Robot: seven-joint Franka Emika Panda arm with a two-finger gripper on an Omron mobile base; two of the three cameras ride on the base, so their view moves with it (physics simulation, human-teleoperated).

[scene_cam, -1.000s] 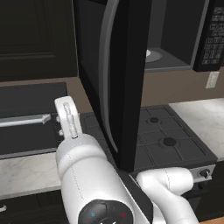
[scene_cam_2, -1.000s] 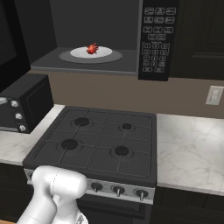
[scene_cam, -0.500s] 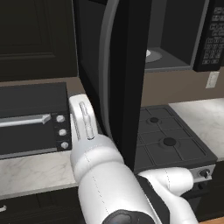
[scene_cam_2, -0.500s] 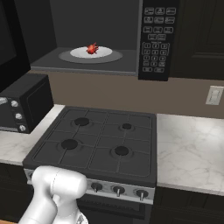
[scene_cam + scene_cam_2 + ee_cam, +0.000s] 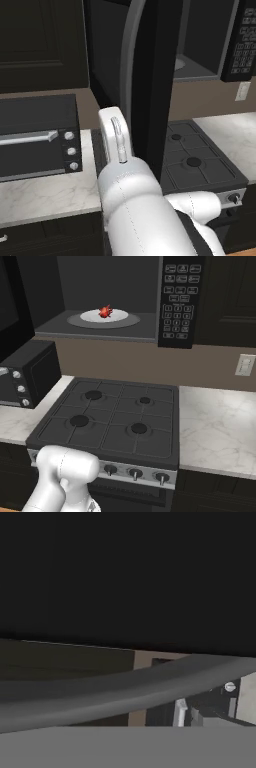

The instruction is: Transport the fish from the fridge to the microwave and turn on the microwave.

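So the fish is sitting on the white plate inside the open microwave, around 11 o'clock from the stove. Tool's spread wide open, nothing in it.

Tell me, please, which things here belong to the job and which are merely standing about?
Job:
- small red-orange fish on the white plate
- large black microwave, door open

Standing about:
- black toaster oven with round knobs
- black four-burner stove
- white wall outlet
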